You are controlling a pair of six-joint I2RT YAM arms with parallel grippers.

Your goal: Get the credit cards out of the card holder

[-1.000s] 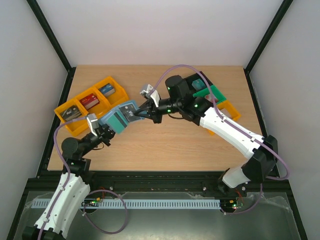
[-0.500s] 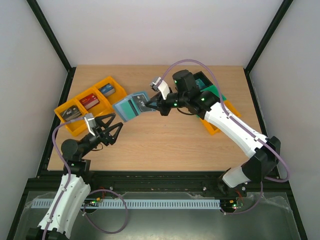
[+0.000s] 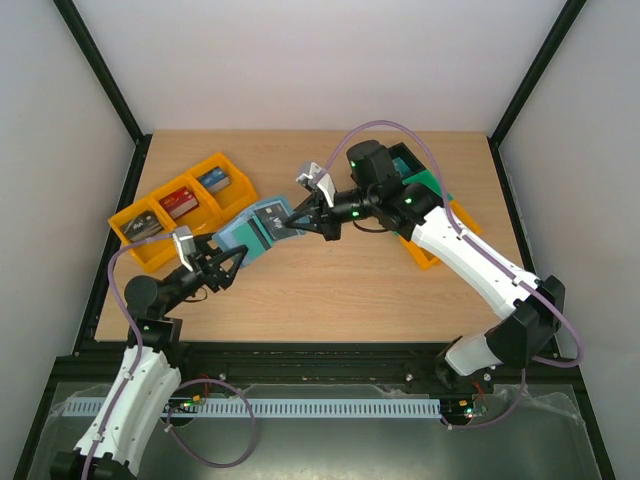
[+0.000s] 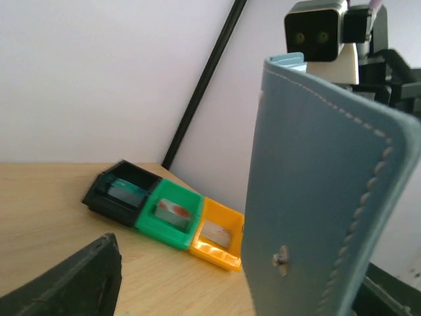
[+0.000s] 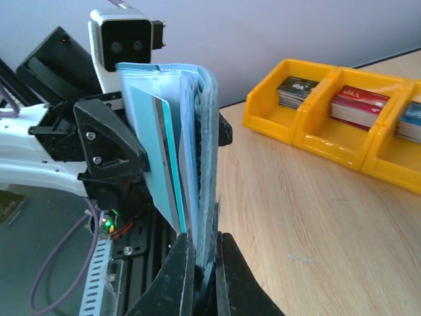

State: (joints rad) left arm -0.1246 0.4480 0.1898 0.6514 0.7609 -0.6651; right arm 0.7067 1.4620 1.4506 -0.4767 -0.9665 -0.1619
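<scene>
The blue card holder (image 3: 262, 224) hangs above the table, and my right gripper (image 3: 296, 218) is shut on its edge. The right wrist view shows the pads (image 5: 227, 266) pinching the holder (image 5: 205, 164) on edge. Teal credit cards (image 5: 164, 158) stand out of its pockets there, towards the left arm. My left gripper (image 3: 228, 262) is open at the holder's left end. In the left wrist view the holder's stitched back (image 4: 316, 191) fills the right side between the spread jaws, with one finger (image 4: 72, 283) low on the left and the other hidden.
Three joined orange trays (image 3: 178, 206) with red, blue and grey stacks of cards stand at the back left of the wooden table (image 3: 330, 290). At the back right are a black tray (image 4: 122, 191), a green tray (image 4: 171, 214) and an orange tray (image 4: 217, 234), partly under the right arm.
My left gripper went from shut to open and stayed nearly in place. The right gripper carried the holder up and right, then slightly back left.
</scene>
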